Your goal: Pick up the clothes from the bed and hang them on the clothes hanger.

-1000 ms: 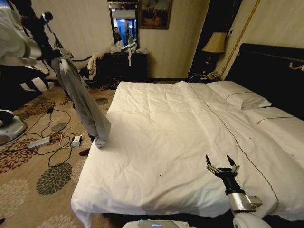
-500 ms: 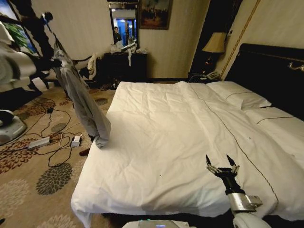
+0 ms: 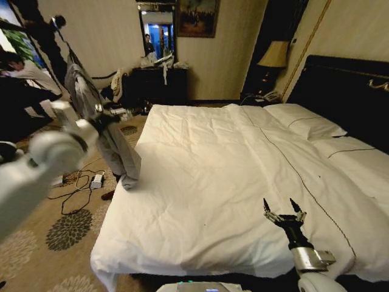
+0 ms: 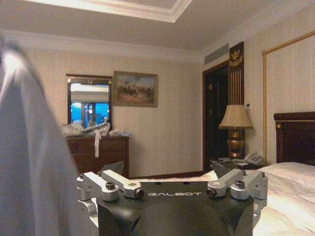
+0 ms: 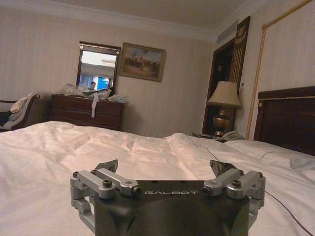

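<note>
White duvet covers the bed (image 3: 243, 182), and the bed is the landmark for all places here. At its long side edge, closest to the head camera, the right gripper (image 3: 283, 212) rests low over the duvet with its two fingers spread wide and nothing between them. The right wrist view adds what the head view cannot give from this height: the wrinkled duvet runs flat away from the spread fingers (image 5: 106, 167) toward the bed's far side.

Beside the bed, off its foot end over the patterned carpet (image 3: 73, 231), the left arm crosses the head view as a pale blur, and the left gripper (image 3: 106, 115) is just in front of the clothes (image 3: 106, 137). In the head view I cannot tell how its fingers stand. The left wrist view shows them open, with nothing held, and the grey cloth (image 4: 29, 157) close at one side of the gripper (image 4: 167, 172).

At the bed's foot, the clothes hang free beside the mattress, not on it. They are a light grey shirt of thin fabric, folded in long soft creases. The long axis is almost vertical, with a small lean: the top is further from the bed and the lower end comes near the mattress side, just above the carpet. The top meets a thin dark stand (image 3: 61, 36); the clothes hanger itself I cannot make out.
</note>
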Motion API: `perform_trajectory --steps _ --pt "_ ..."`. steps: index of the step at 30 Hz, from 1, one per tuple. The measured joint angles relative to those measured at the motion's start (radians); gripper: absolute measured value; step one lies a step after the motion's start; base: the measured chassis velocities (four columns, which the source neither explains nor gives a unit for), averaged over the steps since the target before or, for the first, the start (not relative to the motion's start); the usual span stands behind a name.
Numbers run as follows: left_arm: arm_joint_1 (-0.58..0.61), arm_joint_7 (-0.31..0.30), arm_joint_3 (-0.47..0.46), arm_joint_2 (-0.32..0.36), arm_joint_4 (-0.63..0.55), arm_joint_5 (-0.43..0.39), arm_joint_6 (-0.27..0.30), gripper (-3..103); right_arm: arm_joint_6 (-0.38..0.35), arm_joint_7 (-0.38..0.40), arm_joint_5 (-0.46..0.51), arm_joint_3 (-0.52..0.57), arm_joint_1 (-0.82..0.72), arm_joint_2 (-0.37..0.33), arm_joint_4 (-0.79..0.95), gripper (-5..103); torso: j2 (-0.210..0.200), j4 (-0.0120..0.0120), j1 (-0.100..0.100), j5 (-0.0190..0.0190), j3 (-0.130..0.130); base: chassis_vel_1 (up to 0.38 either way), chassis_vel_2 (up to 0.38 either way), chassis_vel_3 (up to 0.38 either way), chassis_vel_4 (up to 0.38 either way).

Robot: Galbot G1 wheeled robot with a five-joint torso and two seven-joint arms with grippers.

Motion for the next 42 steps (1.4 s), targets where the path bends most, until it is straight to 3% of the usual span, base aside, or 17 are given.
perform_trajectory --steps 1,2,4,5,8,9,11,14,15,18,23,42 --pt "0.000 0.000 0.000 0.000 0.000 0.000 0.000 100 0.000 0.000 0.000 0.000 0.000 0.000 0.000 100 0.000 0.0000 0.000 0.0000 0.000 0.000 0.000 0.000 0.000" --pt "0.160 0.019 -0.064 -0.067 -0.026 0.091 -0.031 100 0.000 0.000 0.000 0.000 0.000 0.000 0.000 100 0.000 -0.0003 0.000 -0.0006 0.000 0.000 0.000 0.000 0.000" --pt "0.344 0.039 -0.135 -0.154 -0.059 0.191 -0.061 100 0.000 0.000 0.000 0.000 0.000 0.000 0.000 100 0.000 -0.0002 0.000 0.0002 0.000 0.000 0.000 0.000 0.000" --pt "0.344 0.039 -0.135 -0.154 -0.059 0.191 -0.061 100 0.000 0.000 0.000 0.000 0.000 0.000 0.000 100 0.000 -0.0002 0.000 0.0002 0.000 0.000 0.000 0.000 0.000" --pt "0.562 0.077 -0.207 -0.286 -0.098 0.366 -0.121 100 0.000 0.000 0.000 0.000 0.000 0.000 0.000 100 0.000 -0.0001 0.000 -0.0001 0.000 0.000 0.000 0.000 0.000" --pt "0.654 0.101 -0.234 -0.359 -0.122 0.439 -0.147 100 0.000 0.000 0.000 0.000 0.000 0.000 0.000 100 0.000 0.0004 0.000 -0.0002 0.000 0.000 0.000 0.000 0.000" --pt "0.692 0.115 -0.246 -0.395 -0.130 0.477 -0.164 100 0.000 0.000 0.000 0.000 0.000 0.000 0.000 100 0.000 0.0003 0.000 -0.0001 0.000 0.000 0.000 0.000 0.000" --pt "0.851 0.193 -0.304 -0.545 -0.161 0.630 -0.268 100 0.000 0.000 0.000 0.000 0.000 0.000 0.000 100 0.000 -0.0003 0.000 0.0002 0.000 0.000 0.000 0.000 0.000" --pt "0.851 0.193 -0.304 -0.545 -0.161 0.630 -0.268 100 0.000 0.000 0.000 0.000 0.000 0.000 0.000 100 0.000 -0.0003 0.000 0.0002 0.000 0.000 0.000 0.000 0.000" --pt "0.967 0.259 -0.344 -0.640 -0.164 0.710 -0.348 100 0.000 0.000 0.000 0.000 0.000 0.000 0.000 100 0.000 0.0003 0.000 0.0001 0.000 0.000 0.000 0.000 0.000" --pt "0.990 0.292 -0.397 -0.674 -0.129 0.765 -0.400 100 0.000 0.000 0.000 0.000 0.000 0.000 0.000 100 0.000 -0.0005 0.000 -0.0001 0.000 0.000 0.000 0.000 0.000" --pt "0.974 0.290 -0.395 -0.665 -0.122 0.756 -0.397 100 0.000 0.000 0.000 0.000 0.000 0.000 0.000 100 0.000 -0.0002 0.000 -0.0001 0.000 0.000 0.000 0.000 0.000"
